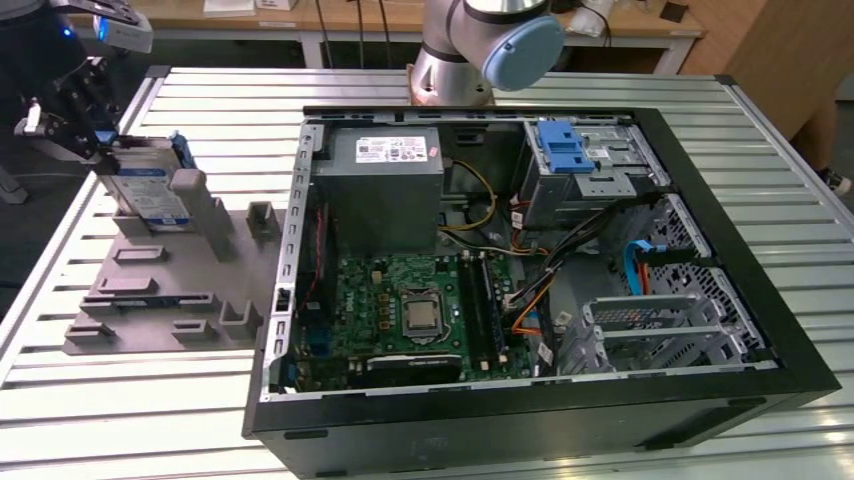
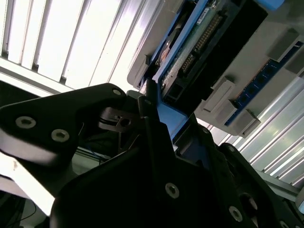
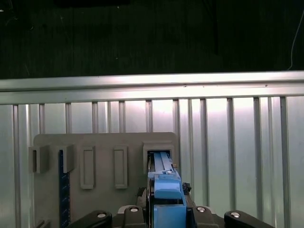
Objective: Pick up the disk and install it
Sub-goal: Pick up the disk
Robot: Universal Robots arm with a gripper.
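The disk [image 1: 144, 188], a silver drive with a blue-and-white label in a blue carrier, stands on edge in a slot of the grey holder plate [image 1: 174, 290] at the exterior view's left. My gripper [image 1: 107, 150] is at the disk's upper end, its black fingers closed against the blue carrier. In the first wrist view the blue carrier edge of the disk [image 3: 164, 190] sits tight inside the gripper [image 3: 165, 202]. In the second wrist view the disk [image 2: 199, 42] shows its connector side, and the gripper [image 2: 154, 102] clamps its blue frame.
An open computer case [image 1: 534, 250] lies to the exterior view's right of the holder plate [image 3: 104, 142], with a grey power supply [image 1: 380, 175], a motherboard and a drive cage holding a blue caddy [image 1: 567, 148]. The arm's base [image 1: 467, 50] stands behind the case. The table is slatted metal.
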